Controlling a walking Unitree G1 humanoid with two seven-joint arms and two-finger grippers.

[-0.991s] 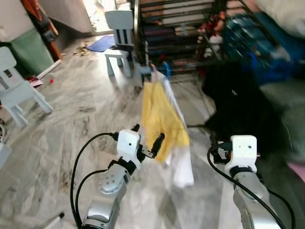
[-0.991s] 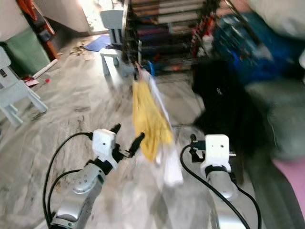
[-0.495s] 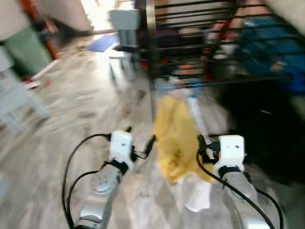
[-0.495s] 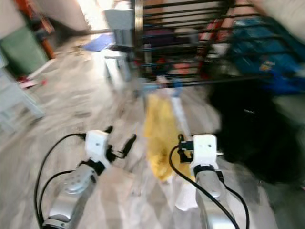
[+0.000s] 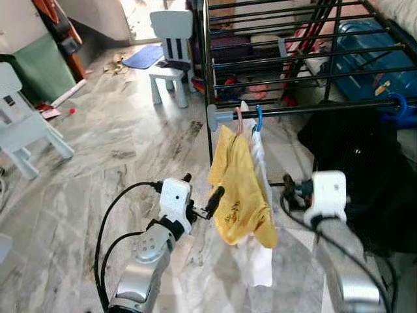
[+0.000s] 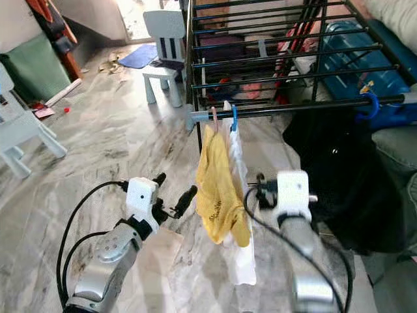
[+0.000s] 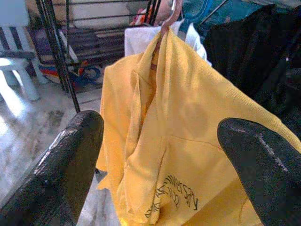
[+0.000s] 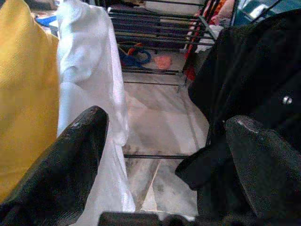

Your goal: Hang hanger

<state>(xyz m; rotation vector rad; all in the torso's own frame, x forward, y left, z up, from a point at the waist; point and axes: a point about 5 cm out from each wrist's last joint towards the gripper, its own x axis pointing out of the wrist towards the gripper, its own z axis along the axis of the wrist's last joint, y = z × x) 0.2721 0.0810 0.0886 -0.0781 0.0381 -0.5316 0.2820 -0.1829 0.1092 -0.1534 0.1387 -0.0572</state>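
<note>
**A:** Black fingers on both sides stand parted with nothing between them. The left jaws (image 5: 200, 195) are spread and empty just beside the yellow shirt (image 5: 240, 189); the right jaws (image 8: 164, 155) are released too, gaping at the white shirt (image 8: 91, 84) and the black garment (image 5: 365, 176).

**B:** So where is the hanger?

**A:** A pink hanger (image 5: 239, 118) and a blue one (image 5: 258, 117) are hooked side by side on the rail (image 5: 306, 109) of the drying rack (image 6: 260, 45), near its left end. The yellow shirt hangs from the pink one, the white from the blue.

**B:** What changed in the last second?

**A:** Mostly the camera. The head swung and rose, through blur, so the rail and hooks are now sharp. The left arm holds much the same raised pose. The right arm has drifted but is still close beside the shirts.

**B:** And for the task?

**A:** Judging by the hooks seated on the rail and both jaws empty, the hanging looks done.

**B:** Arm poses?

**A:** Both forearms reach forward and up, wrists level, fingers aimed at the clothes from either side, below the rail.
</note>
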